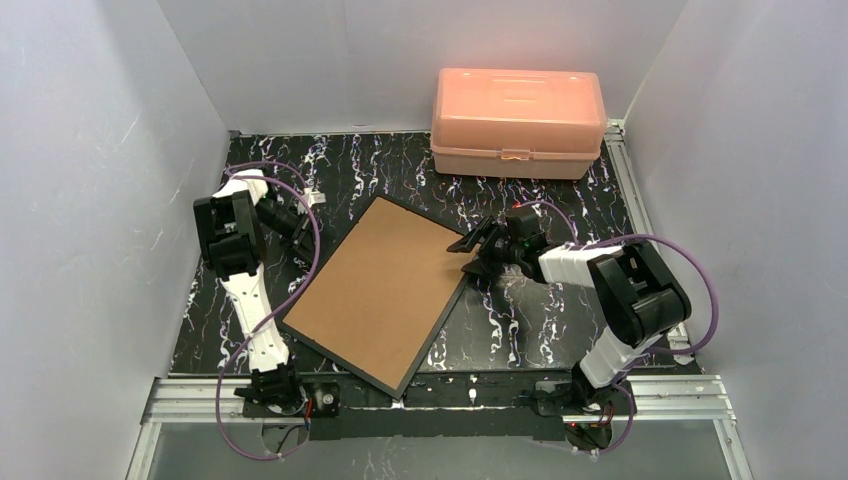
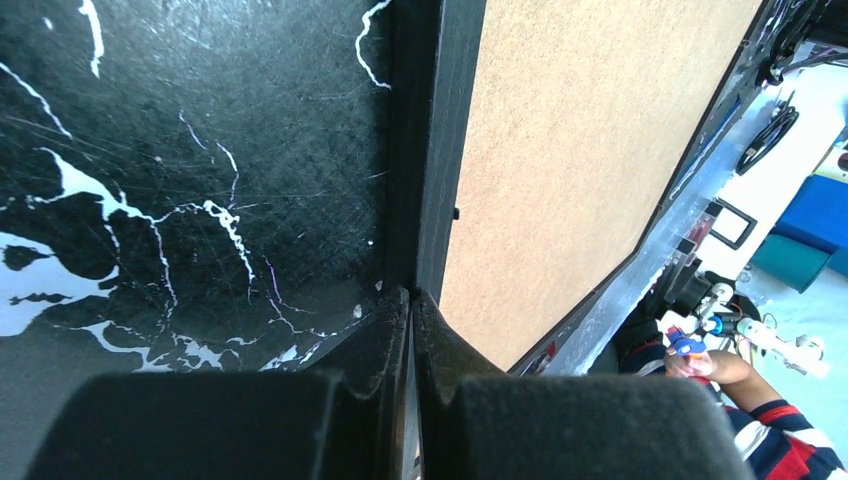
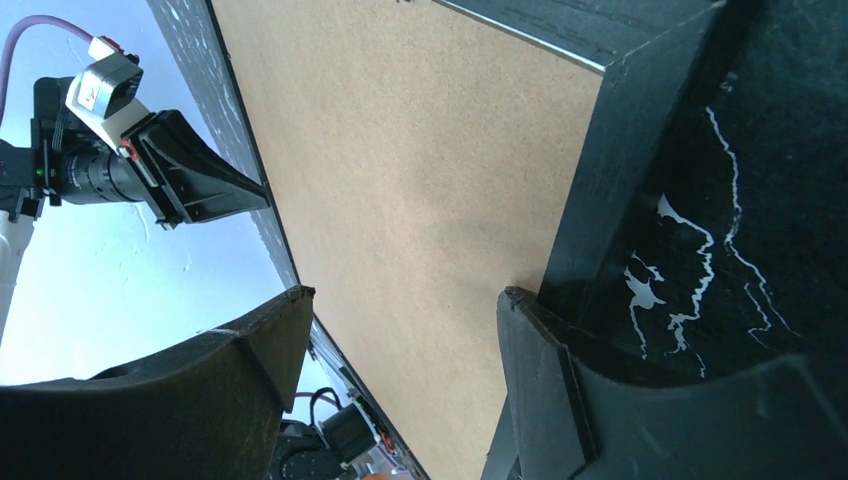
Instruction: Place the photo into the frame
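The frame (image 1: 385,290) lies back-up and slantwise in the middle of the black marbled table (image 1: 520,320), its brown fibreboard matte and flat inside a thin black rim. My left claw (image 2: 410,296) is pinched fully closed with nothing in it, its tips against the frame's left rim. My right claw (image 3: 405,295) gapes wide, both tips over the fibreboard inside the right rim and gripping nothing. At the far side stands a pink plastic box (image 1: 518,120), lid down, contents hidden.
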`<state>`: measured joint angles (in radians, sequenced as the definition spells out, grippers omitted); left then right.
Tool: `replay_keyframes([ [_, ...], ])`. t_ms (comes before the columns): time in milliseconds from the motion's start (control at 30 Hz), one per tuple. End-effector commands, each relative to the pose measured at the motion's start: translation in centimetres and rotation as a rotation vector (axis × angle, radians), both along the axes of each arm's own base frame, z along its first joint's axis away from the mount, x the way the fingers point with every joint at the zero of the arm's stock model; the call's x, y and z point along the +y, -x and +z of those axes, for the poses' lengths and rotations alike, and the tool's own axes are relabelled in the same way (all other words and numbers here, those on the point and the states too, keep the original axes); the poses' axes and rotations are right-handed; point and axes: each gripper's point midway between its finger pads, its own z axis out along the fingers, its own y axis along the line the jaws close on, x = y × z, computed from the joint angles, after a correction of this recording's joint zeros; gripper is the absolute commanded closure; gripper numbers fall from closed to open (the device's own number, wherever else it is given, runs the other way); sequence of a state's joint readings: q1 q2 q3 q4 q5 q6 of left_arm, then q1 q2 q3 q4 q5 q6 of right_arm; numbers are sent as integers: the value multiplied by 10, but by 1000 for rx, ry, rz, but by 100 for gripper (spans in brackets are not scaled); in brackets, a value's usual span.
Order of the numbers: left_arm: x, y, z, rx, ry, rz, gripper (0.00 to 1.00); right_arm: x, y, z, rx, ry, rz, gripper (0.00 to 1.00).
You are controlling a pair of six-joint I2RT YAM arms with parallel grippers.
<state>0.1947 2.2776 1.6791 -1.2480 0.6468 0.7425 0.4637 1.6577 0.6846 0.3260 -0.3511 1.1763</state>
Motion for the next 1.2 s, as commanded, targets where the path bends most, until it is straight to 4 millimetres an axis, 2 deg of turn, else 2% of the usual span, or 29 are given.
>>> replay_keyframes([
  [0, -1, 7, -23, -11, -57, -87, 100, -22, 20, -54, 121, 170, -22, 23],
  [100, 1, 8, -23, -17, -65, -91, 100, -21, 17, -52, 114, 171, -19, 23],
  [200, 1, 9, -22, -14, -67, -91, 100, -14, 8, -36, 65, 150, 5, 23],
  [333, 2, 12, -22, -12, -77, -97, 100, 2, -7, 20, -61, 108, 104, 20],
  [400, 4, 14, -22, -12, -82, -100, 100, 0, -7, 46, -118, 117, 122, 18],
  [433, 4, 14, -22, -12, -84, -101, 100, -6, -2, 49, -116, 143, 128, 17],
  [533, 5, 13, -21, -12, -87, -99, 100, -20, 17, 42, -78, 173, 131, 17],
  [667, 6, 12, -20, -12, -83, -85, 100, -39, 42, 13, 11, 218, 120, 16],
  [800, 4, 15, -18, -9, -70, -82, 100, -45, 48, -3, 26, 234, 112, 12],
  [867, 2, 18, -16, -3, -60, -78, 100, -42, 45, -9, 33, 231, 120, 12],
  [967, -1, 21, -15, 4, -42, -71, 100, -33, 31, -10, 16, 207, 124, 11],
  [1167, -8, 22, -10, 3, -9, -54, 100, -4, -15, 10, -56, 138, 135, 11],
])
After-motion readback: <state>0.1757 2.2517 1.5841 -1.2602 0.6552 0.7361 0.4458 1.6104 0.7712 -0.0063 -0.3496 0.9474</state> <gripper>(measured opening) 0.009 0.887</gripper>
